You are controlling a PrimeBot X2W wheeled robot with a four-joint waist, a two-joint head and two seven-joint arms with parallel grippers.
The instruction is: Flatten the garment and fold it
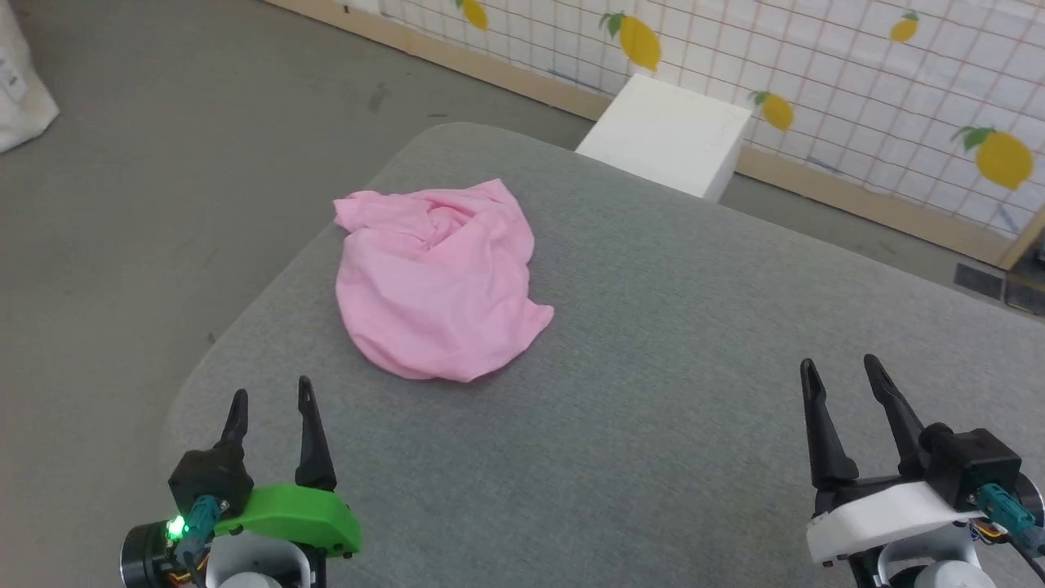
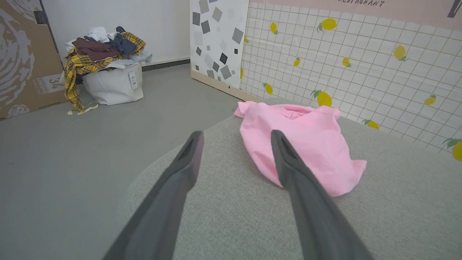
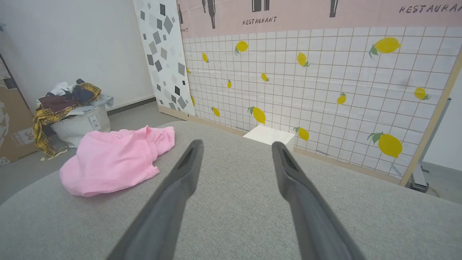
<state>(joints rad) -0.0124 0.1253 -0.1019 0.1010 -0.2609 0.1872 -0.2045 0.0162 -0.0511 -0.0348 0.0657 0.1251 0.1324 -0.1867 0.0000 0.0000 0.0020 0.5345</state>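
- The pink top (image 1: 437,286) lies in a crumpled heap on the grey soft table (image 1: 653,384), on the left side and close to the far left edge. Nothing is touching it.
- It is twisted into a knot at its far end. I cannot tell where the sleeves or the hem are, so a grab could land on the wrong part.
- The cloth looks thin. A pinch could catch two layers at once, and then the top would not open flat.
- It sits near the rounded edge, so a pull to the left could slide it off onto the floor (image 1: 163,163).
- The left gripper (image 1: 272,388) is spread wide and holds nothing. It hangs just short of the top's near side.
- The right gripper (image 1: 838,361) is spread wide too, and empty — it is well apart from the top and has to reach across. A long reach could push the heap instead of picking it up.
- A white bag (image 2: 112,86) stands on the floor, far from the table. It is heaped full of clothes (image 2: 101,47) — a yellow checked one hangs over its side.
- A white box (image 1: 665,135) stands by the lemon wall. I cannot tell if anything is inside.
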